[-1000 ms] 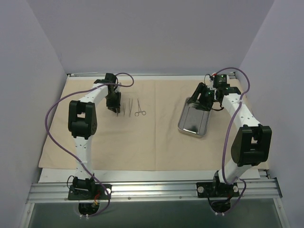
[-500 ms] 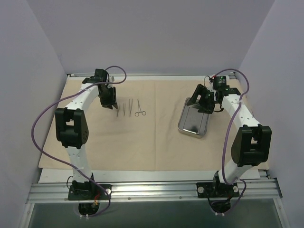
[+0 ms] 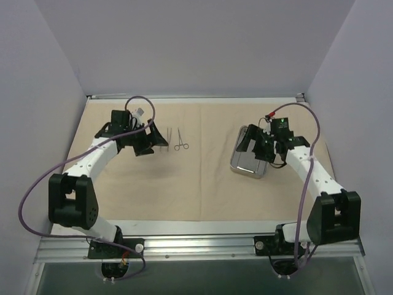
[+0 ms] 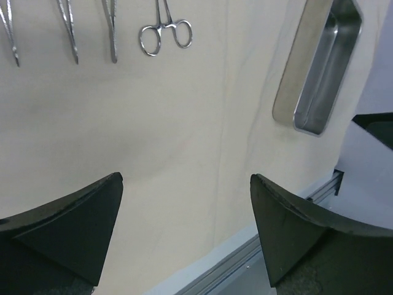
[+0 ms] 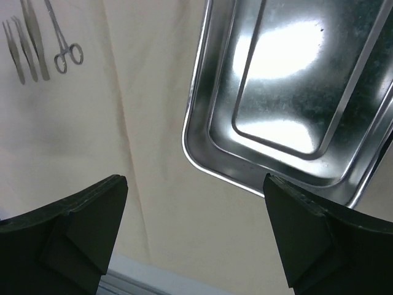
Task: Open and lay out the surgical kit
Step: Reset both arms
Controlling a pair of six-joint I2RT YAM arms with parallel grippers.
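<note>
Laying-out looks nearly done: cloth point(image 3: 202, 184) spread flat, tray point(image 3: 249, 165) on its right side, instruments point(image 3: 172, 139) in a row further left. Left end effector point(image 4: 186, 181) and right end effector point(image 5: 195, 181) gape empty; next, perhaps straightening the tray.

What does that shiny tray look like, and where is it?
The steel tray is a shiny rectangle with rounded corners, a raised rim and a flat floor mirroring the light. It is empty and lies open side up on the beige cloth, right of the instruments and apart from them.
</note>
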